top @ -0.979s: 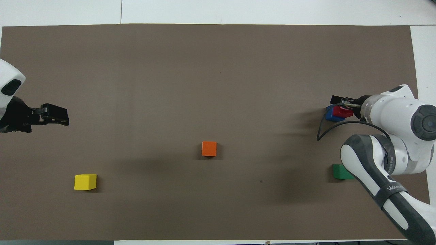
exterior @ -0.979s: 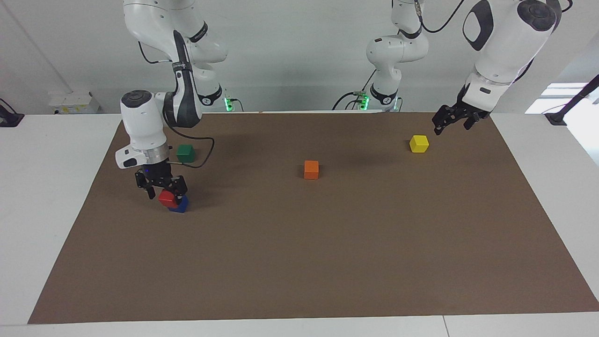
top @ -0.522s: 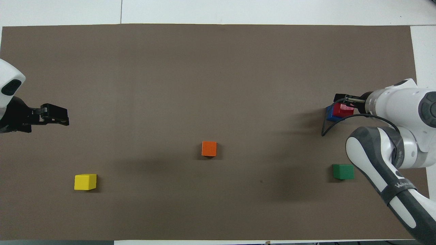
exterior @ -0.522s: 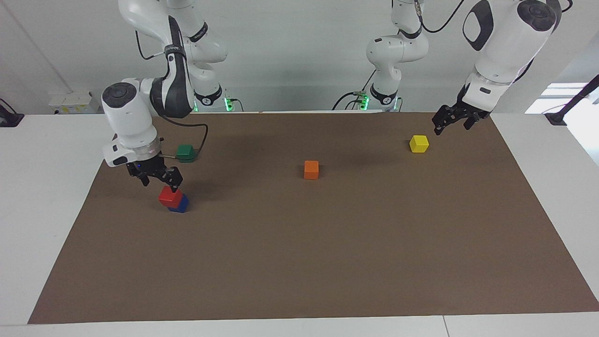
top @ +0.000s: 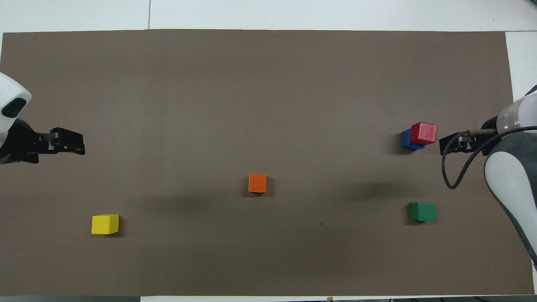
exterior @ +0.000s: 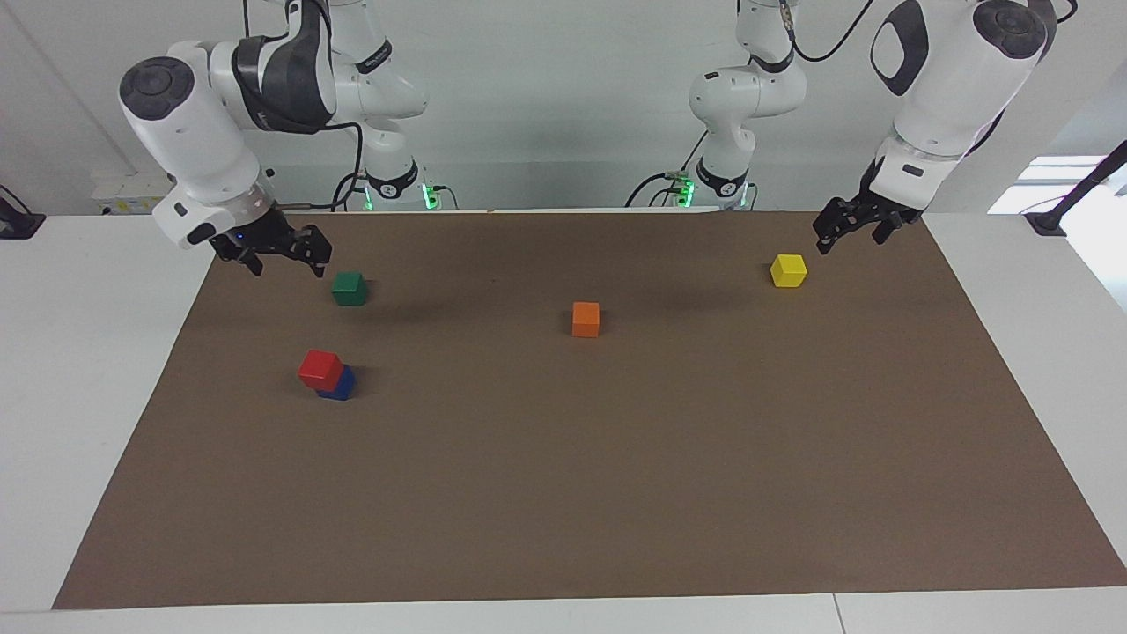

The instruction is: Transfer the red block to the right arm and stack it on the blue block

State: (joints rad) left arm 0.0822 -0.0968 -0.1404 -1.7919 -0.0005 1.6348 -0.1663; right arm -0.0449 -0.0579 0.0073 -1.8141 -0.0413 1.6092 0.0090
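Toward my right arm's end of the brown mat (exterior: 616, 493), the red block (exterior: 320, 369) sat on top of the blue block (exterior: 339, 385), set off-centre so that part of the blue block showed beneath it. Nothing gripped either one. My right gripper (exterior: 280, 255) hung in the air, empty, over the mat's edge near the dark green block (exterior: 349, 288), its fingers spread apart. It was well clear of the stack. In the overhead view the same gripper (top: 455, 144) appeared beside the two stacked blocks, not touching them, with its black wrist cable (top: 455, 167) looping below it.

My left gripper (exterior: 850, 231) waited raised over the mat's corner at my left arm's end, close to the yellow block (exterior: 789, 270). It held nothing. Its fingers were parted. The orange block (exterior: 585, 319) lay alone near the middle of the mat, well apart from the others. The green block lay nearer to me than the stack.
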